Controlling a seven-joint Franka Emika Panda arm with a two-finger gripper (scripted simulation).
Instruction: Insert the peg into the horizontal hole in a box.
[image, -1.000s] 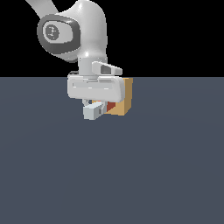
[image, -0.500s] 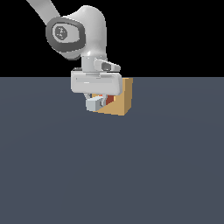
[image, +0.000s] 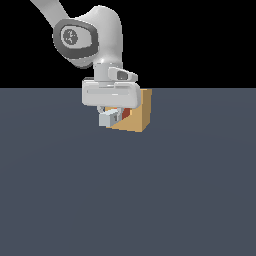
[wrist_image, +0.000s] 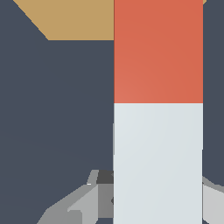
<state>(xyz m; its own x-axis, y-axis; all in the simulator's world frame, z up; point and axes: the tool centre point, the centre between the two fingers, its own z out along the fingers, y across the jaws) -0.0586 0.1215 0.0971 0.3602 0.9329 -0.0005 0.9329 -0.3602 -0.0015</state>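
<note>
My gripper (image: 112, 114) is shut on the peg (image: 108, 119), holding it level well above the floor. In the exterior view the peg shows end-on as a pale block, with a bit of its red-orange half (image: 126, 113) against the box (image: 139, 114), a tan cube right behind my hand. In the wrist view the peg (wrist_image: 157, 131) runs from its white half, between my fingers (wrist_image: 70, 205), to its red-orange half, which reaches the tan box (wrist_image: 78, 19). The hole is hidden by my hand and the peg.
A flat dark grey-blue floor (image: 128, 200) surrounds the box on all sides. Nothing else stands on it.
My hand has carried the peg toward the box. The pale end now sits closer to the box face and less of the red-orange half shows.
</note>
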